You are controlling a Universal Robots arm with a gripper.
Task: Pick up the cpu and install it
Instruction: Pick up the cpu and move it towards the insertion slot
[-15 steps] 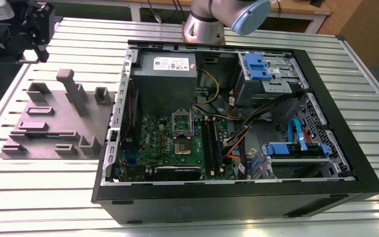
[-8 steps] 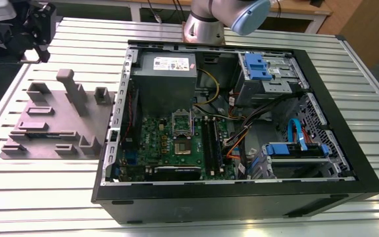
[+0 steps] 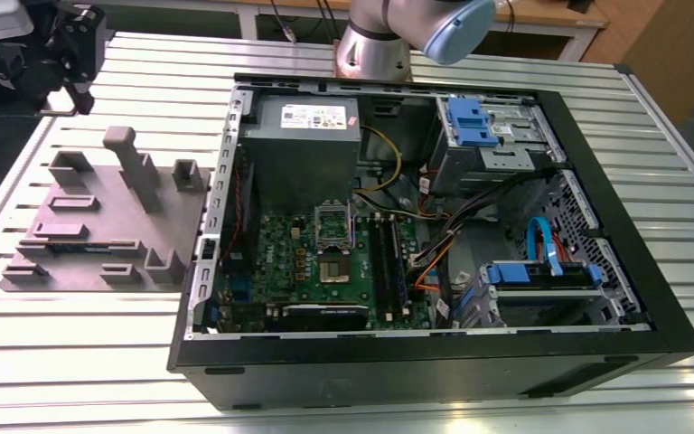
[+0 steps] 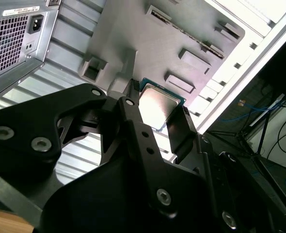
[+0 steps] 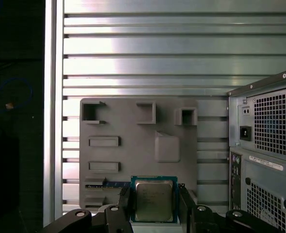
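The cpu (image 5: 154, 201) (image 4: 157, 104), a small square chip with a silvery top and a thin green rim, sits between the black fingers (image 5: 126, 206) of my gripper (image 5: 154, 206) (image 4: 155, 116), which is shut on it. It hangs well above the grey parts fixture (image 5: 133, 141) (image 4: 148, 43) (image 3: 106, 226). Inside the open computer case (image 3: 636, 298), the motherboard's cpu socket (image 3: 332, 262) lies uncovered, its bracket (image 3: 330, 221) folded back.
The case stands on a slatted metal table (image 3: 323, 398) (image 5: 148, 58), with the fixture at the exterior view's left of it. A green memory stick (image 3: 64, 246) lies in the fixture. The grey power supply (image 3: 304, 127), cables and blue drive bays (image 3: 480, 122) crowd the case.
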